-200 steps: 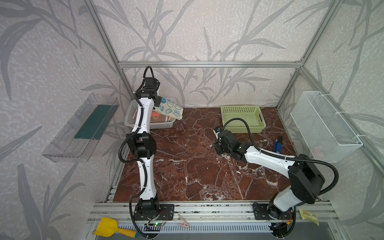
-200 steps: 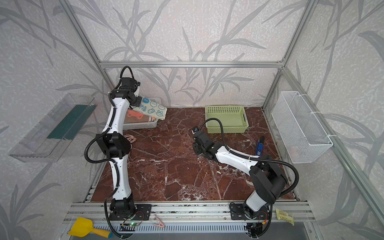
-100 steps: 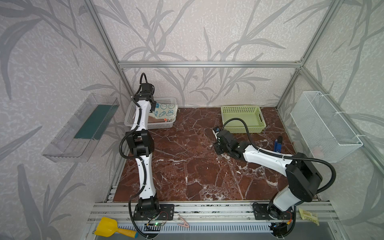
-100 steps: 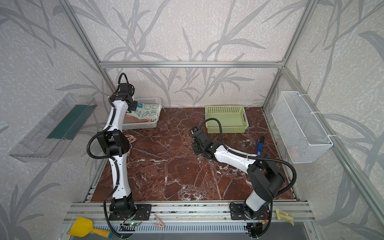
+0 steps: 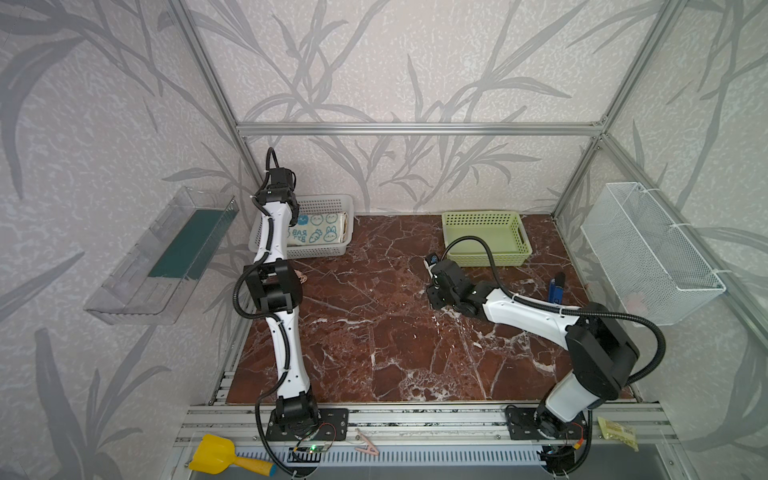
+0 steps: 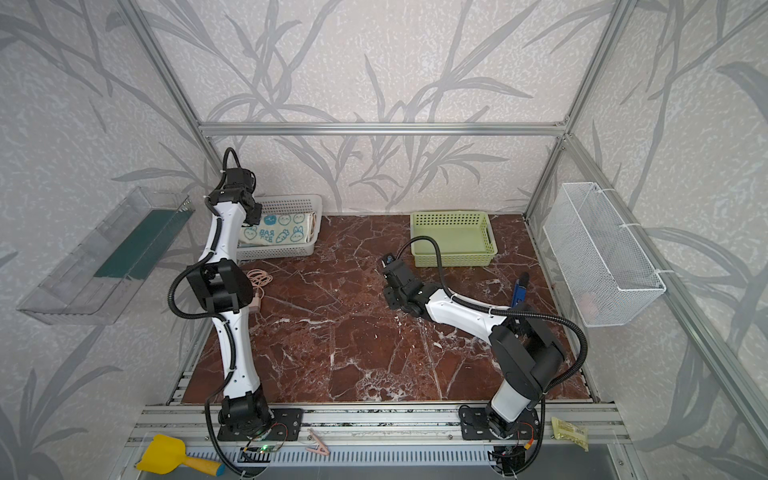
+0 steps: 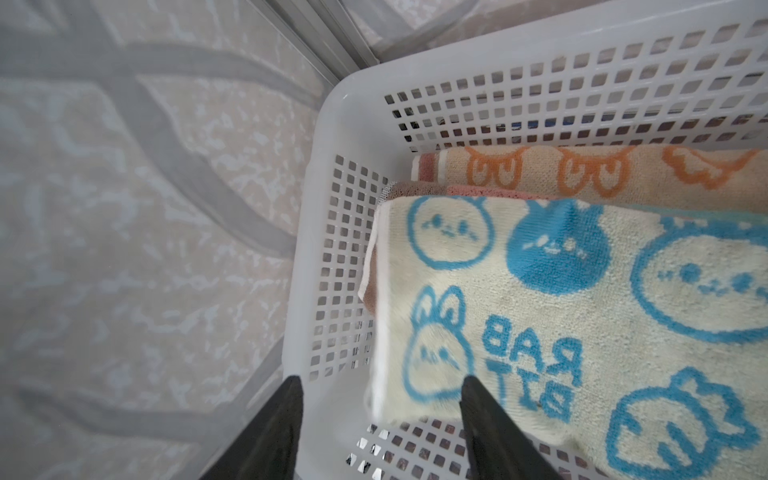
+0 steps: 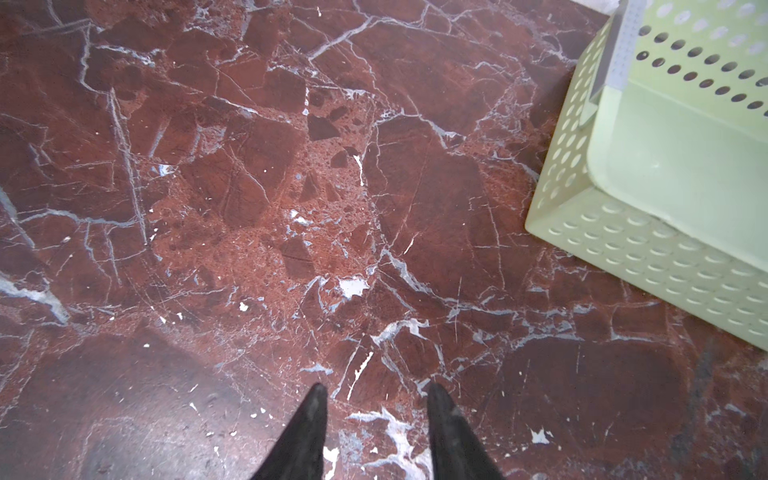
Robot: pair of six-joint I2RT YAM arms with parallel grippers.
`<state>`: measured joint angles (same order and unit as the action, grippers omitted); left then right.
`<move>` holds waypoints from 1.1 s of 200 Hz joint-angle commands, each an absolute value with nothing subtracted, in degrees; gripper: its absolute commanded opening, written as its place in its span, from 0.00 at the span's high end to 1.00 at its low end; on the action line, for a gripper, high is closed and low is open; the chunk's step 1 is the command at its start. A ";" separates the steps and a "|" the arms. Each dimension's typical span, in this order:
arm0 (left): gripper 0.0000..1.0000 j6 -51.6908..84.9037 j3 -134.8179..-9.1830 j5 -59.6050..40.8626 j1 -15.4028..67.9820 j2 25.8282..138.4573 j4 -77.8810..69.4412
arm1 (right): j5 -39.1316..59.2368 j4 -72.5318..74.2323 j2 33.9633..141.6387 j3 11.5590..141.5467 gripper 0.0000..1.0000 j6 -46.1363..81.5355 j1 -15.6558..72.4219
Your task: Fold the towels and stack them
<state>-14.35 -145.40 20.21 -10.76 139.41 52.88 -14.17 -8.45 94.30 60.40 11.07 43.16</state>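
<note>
A white terry towel with blue bunnies (image 7: 582, 311) lies folded on top of a stack inside the white perforated basket (image 7: 316, 208) at the table's back left; an orange bunny towel (image 7: 582, 170) peeks out beneath it. The left gripper (image 7: 381, 380) hovers over the basket's corner, jaws apart, holding nothing. The right gripper (image 8: 376, 387) hangs above the bare marble tabletop (image 8: 249, 166), jaws apart and empty. The towels look light, soft and floppy, so a folded edge or corner would likely pinch best.

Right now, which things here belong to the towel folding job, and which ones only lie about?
Job: white towel with blue bunnies, orange bunny towel below it, white basket holding them.
Lying about: green basket, yellow scoop, small blue object, pink cable, wire basket.
</note>
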 commanded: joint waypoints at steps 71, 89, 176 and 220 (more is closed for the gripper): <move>0.34 -14.06 -143.93 19.39 -7.05 129.49 53.03 | -19.77 -11.43 87.10 61.27 0.59 7.45 42.87; 0.34 -14.15 -140.84 19.54 -5.29 125.87 51.91 | -21.63 -12.36 83.77 60.76 0.58 5.38 42.73; 0.32 -9.13 -120.86 17.75 2.18 104.69 49.37 | -28.22 -15.11 62.97 52.83 0.42 -0.78 39.98; 0.20 -9.36 -80.06 10.30 2.12 80.61 23.49 | -29.99 -15.06 57.87 47.54 0.18 -1.57 36.28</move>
<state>-10.17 -97.34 15.16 2.48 91.31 39.33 -26.81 -14.24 59.77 50.33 -0.51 37.82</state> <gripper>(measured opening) 0.753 0.756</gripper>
